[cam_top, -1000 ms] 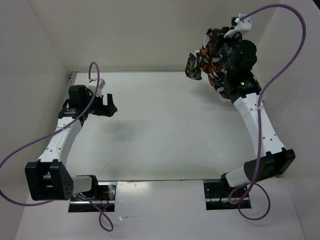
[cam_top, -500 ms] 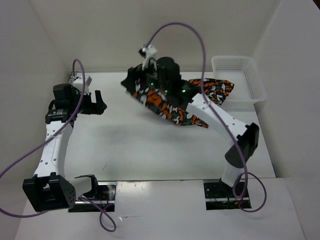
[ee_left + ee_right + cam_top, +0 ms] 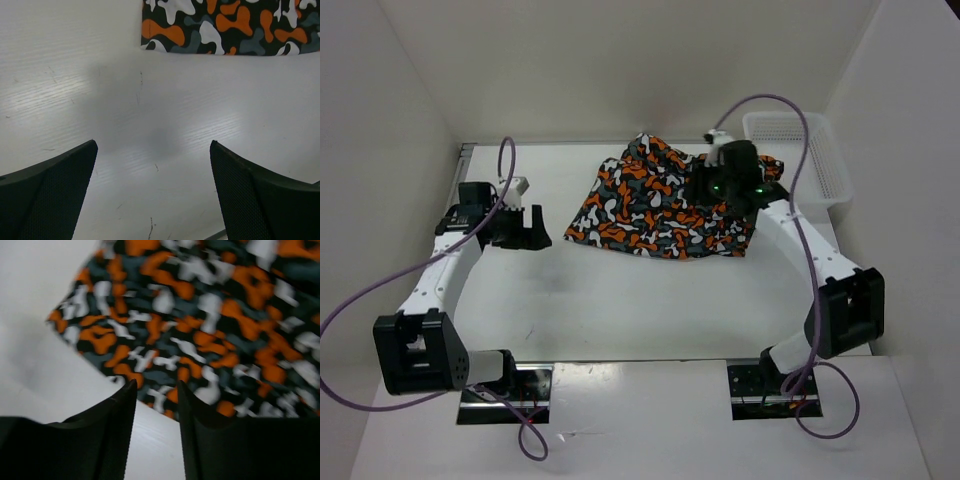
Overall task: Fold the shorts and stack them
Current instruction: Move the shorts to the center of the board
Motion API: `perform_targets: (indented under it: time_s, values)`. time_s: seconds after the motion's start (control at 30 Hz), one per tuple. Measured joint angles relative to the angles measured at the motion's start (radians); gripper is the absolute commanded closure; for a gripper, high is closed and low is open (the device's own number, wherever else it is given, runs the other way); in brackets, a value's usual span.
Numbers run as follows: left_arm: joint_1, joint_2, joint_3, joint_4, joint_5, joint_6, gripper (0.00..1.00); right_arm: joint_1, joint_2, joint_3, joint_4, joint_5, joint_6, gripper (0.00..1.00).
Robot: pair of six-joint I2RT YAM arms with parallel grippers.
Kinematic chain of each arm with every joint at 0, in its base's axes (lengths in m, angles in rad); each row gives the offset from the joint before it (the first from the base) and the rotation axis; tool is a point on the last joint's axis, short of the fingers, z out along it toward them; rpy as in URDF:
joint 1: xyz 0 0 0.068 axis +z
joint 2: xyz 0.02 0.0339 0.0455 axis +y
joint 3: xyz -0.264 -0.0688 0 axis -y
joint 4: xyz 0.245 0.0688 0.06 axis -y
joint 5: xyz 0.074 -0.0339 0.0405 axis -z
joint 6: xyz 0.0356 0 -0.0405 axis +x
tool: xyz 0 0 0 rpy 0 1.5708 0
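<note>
shorts [image 3: 650,205] spread, upper centre | left gripper [image 3: 152,145] released wide over table [image 3: 165,100] | right gripper [image 3: 155,386] slightly parted, empty, above shorts

the right gripper [image 3: 156,386] hangs over the shorts [image 3: 210,325], its two dark fingers [image 3: 95,435] rising from the bottom edge, a narrow gap between the tips and nothing caught in it. the orange, white, grey and black print, blurred, fills the upper and right of the view. the cloth's edge runs diagonally across the white table [image 3: 40,360], bare at left.
</note>
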Motion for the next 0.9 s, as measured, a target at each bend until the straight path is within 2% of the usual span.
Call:
perform_targets:
  time_s: [0.1,0.17,0.37,0.57,0.63,0.77,0.9]
  values:
    - [-0.022,0.063,-0.003,0.023,-0.005,0.000,0.00,-0.173,-0.027,-0.107,-0.022,0.033,-0.004,0.62]
    - [-0.027,0.104,-0.003,0.055,-0.005,0.000,0.00,-0.223,-0.035,-0.176,-0.048,0.061,-0.023,0.62]
    - [-0.059,0.280,0.056,0.135,-0.025,0.000,0.00,-0.238,-0.066,-0.317,-0.111,0.079,-0.082,0.62]
    - [-0.105,0.443,0.121,0.200,-0.071,0.000,0.00,-0.345,-0.059,-0.331,-0.106,0.121,-0.097,0.52]
    - [-0.109,0.489,0.147,0.217,-0.079,0.000,0.00,-0.359,-0.036,-0.331,-0.092,0.129,-0.106,0.47]
    - [-0.116,0.562,0.186,0.238,-0.084,0.000,0.00,-0.359,0.056,-0.330,-0.051,0.118,-0.152,0.42]
    - [-0.134,0.587,0.198,0.250,-0.088,0.000,0.00,-0.359,0.148,-0.328,-0.024,0.103,-0.215,0.42]
